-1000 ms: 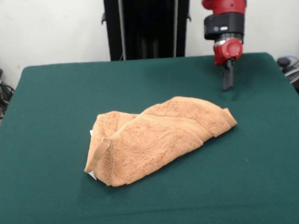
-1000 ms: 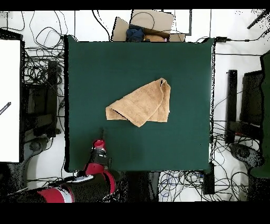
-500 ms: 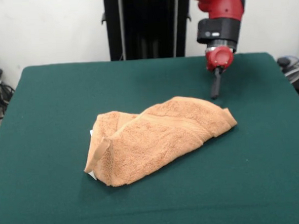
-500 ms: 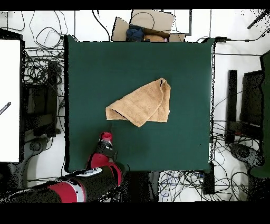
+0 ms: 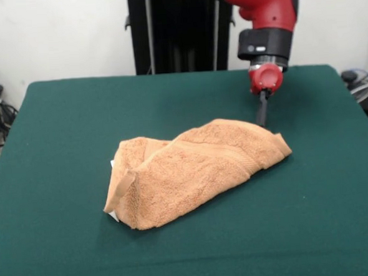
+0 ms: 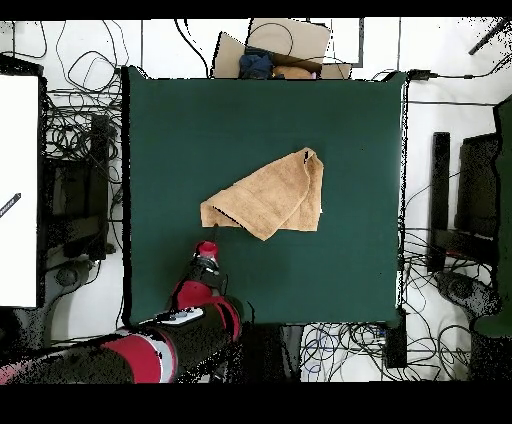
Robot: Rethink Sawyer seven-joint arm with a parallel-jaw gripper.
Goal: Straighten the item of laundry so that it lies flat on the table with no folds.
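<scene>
Towel [image 5: 195,172] folded, bunched on surface [image 5: 58,120] — pincer [image 5: 261,116] just behind its right corner; cannot tell if spread or pressed.

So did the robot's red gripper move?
Yes. The red gripper slid left in the front view, closer to the unmoved orange-tan terry towel.

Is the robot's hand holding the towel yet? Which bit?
No, nothing is held. The hand hangs just behind the towel, near its corner, not gripping it.
</scene>
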